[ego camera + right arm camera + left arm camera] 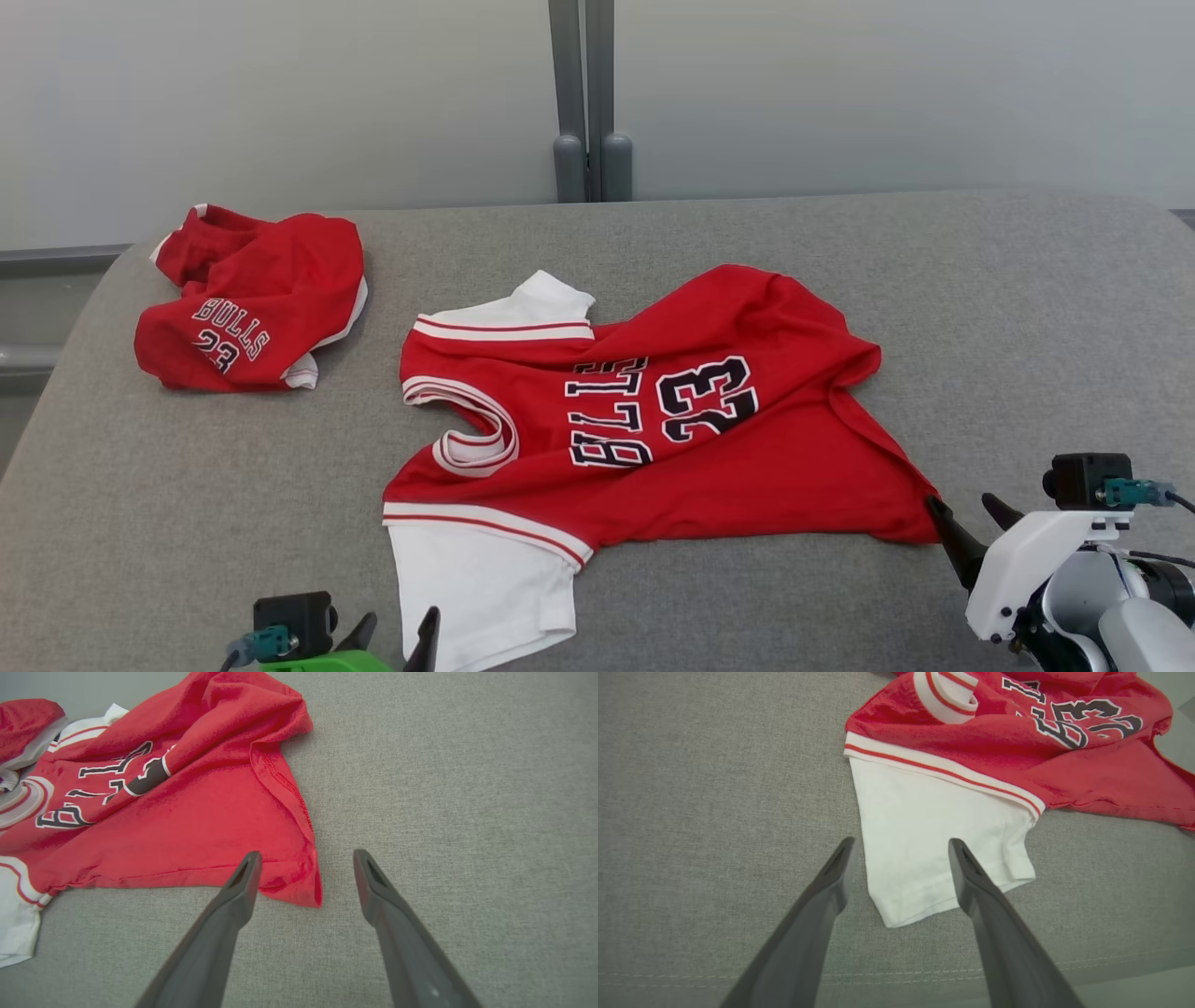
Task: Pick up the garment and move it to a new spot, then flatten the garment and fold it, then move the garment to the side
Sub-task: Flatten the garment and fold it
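Red Bulls 23 jersey [709, 448] lies spread but wrinkled mid-table on the grey fabric surface [840, 243], neck toward the robot's left, hem toward its right, print sideways. Its white sleeve [924, 835] sticks out toward the near edge.

Left gripper [902, 841]: jaws fully apart, nothing held. They straddle the sleeve's end, with one finger over the white cloth and the other just off its edge, over bare grey (contact with the cloth: can't tell).

Right gripper [307, 853]: also wide open and empty. It is poised at the jersey's near hem corner, one finger over the red fabric and the other over bare surface, with the corner tip between them. Whether it touches is unclear.

A second red Bulls garment [247, 308] sits bunched at far left, well apart from the jersey.
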### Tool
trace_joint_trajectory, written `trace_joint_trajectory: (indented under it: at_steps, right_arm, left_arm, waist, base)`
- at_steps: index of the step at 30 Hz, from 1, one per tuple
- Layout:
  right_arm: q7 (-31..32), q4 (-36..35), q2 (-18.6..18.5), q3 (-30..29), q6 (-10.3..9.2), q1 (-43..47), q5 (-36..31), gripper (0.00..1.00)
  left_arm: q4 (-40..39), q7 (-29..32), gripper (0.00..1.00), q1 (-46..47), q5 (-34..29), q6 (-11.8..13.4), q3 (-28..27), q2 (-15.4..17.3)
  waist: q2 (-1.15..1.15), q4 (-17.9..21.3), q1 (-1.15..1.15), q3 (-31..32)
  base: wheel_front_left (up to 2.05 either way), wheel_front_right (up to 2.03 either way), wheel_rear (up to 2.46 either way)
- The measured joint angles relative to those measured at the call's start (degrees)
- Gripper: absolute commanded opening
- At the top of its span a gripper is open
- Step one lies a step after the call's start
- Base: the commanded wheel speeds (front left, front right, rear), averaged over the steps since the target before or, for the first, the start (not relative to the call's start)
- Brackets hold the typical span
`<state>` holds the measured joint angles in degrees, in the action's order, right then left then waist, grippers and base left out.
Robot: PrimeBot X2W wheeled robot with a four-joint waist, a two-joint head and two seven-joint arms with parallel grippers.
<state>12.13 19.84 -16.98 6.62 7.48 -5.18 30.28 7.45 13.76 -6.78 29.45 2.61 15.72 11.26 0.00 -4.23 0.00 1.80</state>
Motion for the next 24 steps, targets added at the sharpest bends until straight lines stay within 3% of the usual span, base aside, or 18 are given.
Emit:
trace_joint_trajectory:
  at_steps: [5,14,24]
  right_arm:
    - [5.4,2.9,0.3,-0.5,0.0,-2.8,-0.6,1.0]
    - [9.5,5.6,0.8,-1.5,0.0,-5.9,-1.5,1.0]
    - [9.6,4.3,1.3,-1.7,0.0,-6.7,-2.1,1.0]
  left_arm:
    - [-0.1,4.4,1.0,0.1,-0.2,0.5,1.5,0.9]
    - [0.4,6.8,1.0,1.2,0.2,0.2,3.4,0.3]
    - [1.6,8.1,1.0,2.0,0.6,-0.3,4.5,0.1]
  waist:
    - [0.0,-1.0,0.0,-0.9]
    - [0.0,-2.2,0.0,-3.5]
    - [0.0,-2.9,0.0,-4.5]
  base:
    - [0.0,0.0,0.0]
    - [0.0,0.0,0.0]
    - [0.0,0.0,0.0]
